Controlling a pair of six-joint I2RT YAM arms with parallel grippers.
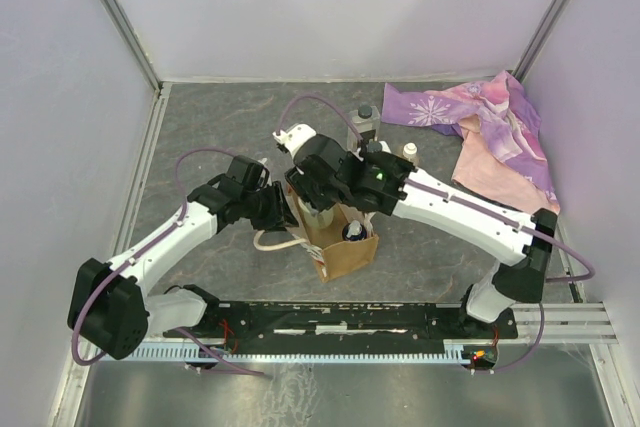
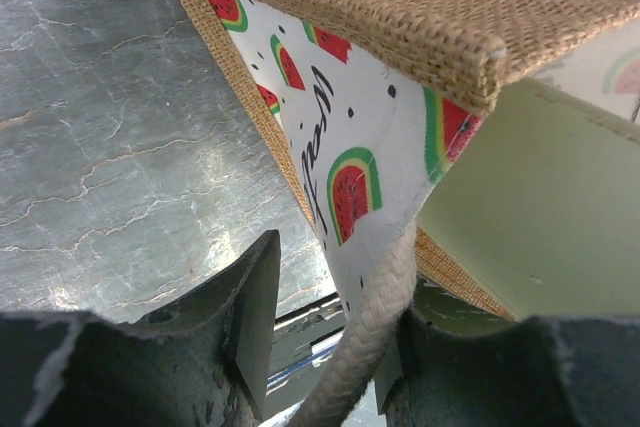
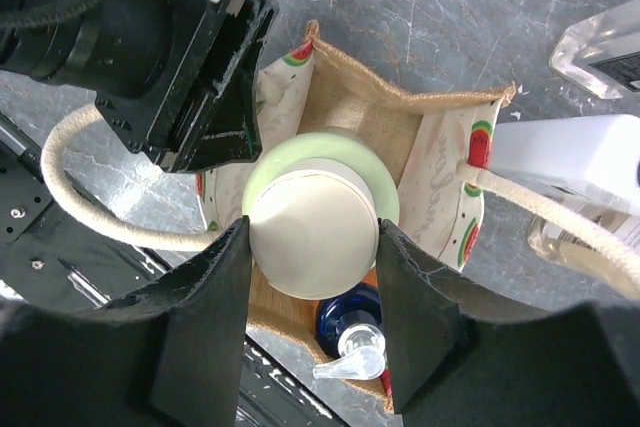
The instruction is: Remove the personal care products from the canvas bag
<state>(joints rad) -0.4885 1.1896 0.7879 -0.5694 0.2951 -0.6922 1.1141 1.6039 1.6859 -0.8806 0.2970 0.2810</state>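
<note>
The canvas bag [image 1: 345, 252] stands upright on the grey surface [image 1: 220, 127] just ahead of the two arm bases, its mouth open and its watermelon-printed side panel facing the left arm. The right pincer [image 3: 313, 247] reaches down over the mouth and is clamped on the pale cream-capped round bottle [image 3: 316, 209], one finger pressed against each side of the cap. The bottle sits upright over the bag's opening, and how far it has cleared the rim cannot be told. Below it, inside the bag, lies the blue-topped bottle [image 3: 350, 335] with a white pump head. The left pincer [image 2: 335, 292] is at the bag's side with its jaws closed on the bag's handle. The cream rope handle [image 2: 375, 317] runs between them. Beyond the bag, a dark-capped bottle [image 1: 363, 125] and a slim white-topped bottle [image 1: 408, 152] stand on the surface near each other. A purple-pink floral cloth [image 1: 495, 132] lies crumpled in the far right corner, apart from the bag.
</note>
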